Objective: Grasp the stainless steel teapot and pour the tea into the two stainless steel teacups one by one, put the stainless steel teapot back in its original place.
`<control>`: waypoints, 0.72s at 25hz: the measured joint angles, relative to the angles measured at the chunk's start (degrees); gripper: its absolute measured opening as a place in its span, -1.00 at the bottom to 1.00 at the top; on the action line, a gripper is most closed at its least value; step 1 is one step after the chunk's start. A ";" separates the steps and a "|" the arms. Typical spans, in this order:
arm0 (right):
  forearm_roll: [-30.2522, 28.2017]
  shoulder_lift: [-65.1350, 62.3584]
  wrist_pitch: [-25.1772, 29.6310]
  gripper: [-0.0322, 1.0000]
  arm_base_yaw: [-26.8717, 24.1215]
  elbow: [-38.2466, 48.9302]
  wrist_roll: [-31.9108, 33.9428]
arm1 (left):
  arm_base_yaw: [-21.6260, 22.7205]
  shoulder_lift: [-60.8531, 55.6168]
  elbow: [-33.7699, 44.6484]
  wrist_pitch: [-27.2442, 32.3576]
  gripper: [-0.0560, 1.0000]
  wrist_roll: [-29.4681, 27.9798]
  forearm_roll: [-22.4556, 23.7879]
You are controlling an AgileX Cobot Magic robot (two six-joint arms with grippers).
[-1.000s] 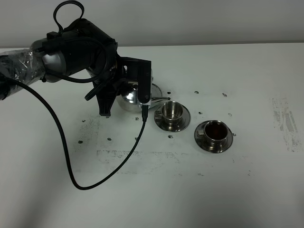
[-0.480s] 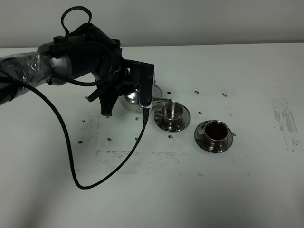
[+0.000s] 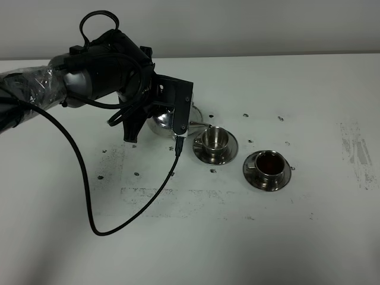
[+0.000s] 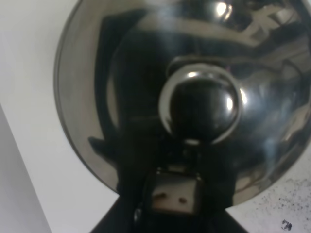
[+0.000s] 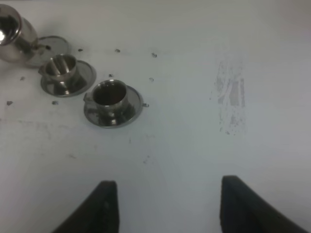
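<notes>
The stainless steel teapot (image 3: 161,122) hangs in my left gripper (image 3: 153,108), which is shut on its handle; its thin spout (image 3: 200,126) points at the nearer teacup. In the left wrist view the pot (image 4: 121,97) fills the frame, lid knob (image 4: 201,107) in the middle. The left teacup (image 3: 215,138) on its saucer looks steel inside. The right teacup (image 3: 270,164) holds dark tea. The round tray (image 3: 195,112) lies just behind the pot. My right gripper (image 5: 167,194) hovers open and empty, well away from both cups (image 5: 60,68) (image 5: 109,94).
A black cable (image 3: 89,196) from the left arm loops across the white table (image 3: 237,237) in front of the pot. Dark specks dot the surface around the cups, and a scuffed grey patch (image 3: 355,151) sits at the far right.
My left arm has moved only slightly with the teapot, keeping it in nearly the same place. Both cups and the right gripper are unmoved.
</notes>
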 joint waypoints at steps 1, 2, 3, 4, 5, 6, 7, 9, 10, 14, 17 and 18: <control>0.00 0.00 0.00 -0.07 0.00 0.00 0.00 | 0.00 0.00 0.00 0.00 -0.54 0.00 0.12; 0.00 0.00 0.00 -0.07 0.00 0.00 0.00 | 0.00 0.00 0.00 0.00 -0.54 0.00 0.28; 0.00 0.00 0.00 -0.07 0.00 0.00 0.00 | 0.00 0.00 0.00 0.00 -0.54 0.00 0.73; 0.00 0.00 0.00 -0.07 0.00 0.00 0.00 | 0.00 0.00 0.00 0.00 -0.54 0.00 1.07; 0.00 0.00 0.00 -0.07 0.00 0.00 0.00 | 0.00 0.00 0.00 -0.06 -0.54 0.07 1.34; 0.00 0.00 0.00 -0.07 0.00 0.00 0.00 | 0.00 0.00 0.00 -0.26 -0.54 0.07 1.46; 0.00 0.00 0.00 -0.07 0.00 0.00 0.00 | 0.00 0.00 0.00 -0.56 -0.54 0.07 1.59; 0.00 0.00 0.00 -0.07 0.00 0.00 0.00 | 0.00 0.00 0.00 -1.09 -0.54 0.07 1.78; 0.00 0.00 0.00 -0.07 0.00 0.00 0.00 | 0.00 0.00 0.00 -1.11 -0.54 0.07 2.00; 0.00 0.00 0.00 -0.07 0.00 0.00 0.00 | 0.00 0.00 0.00 -1.47 -0.54 0.19 2.52; 0.00 0.00 0.00 -0.07 0.00 0.00 0.00 | -0.18 0.00 0.00 -1.97 -0.54 1.42 2.66; 0.00 0.00 0.00 -0.07 0.00 0.00 0.00 | -0.25 0.00 0.00 -2.04 -0.54 1.92 2.66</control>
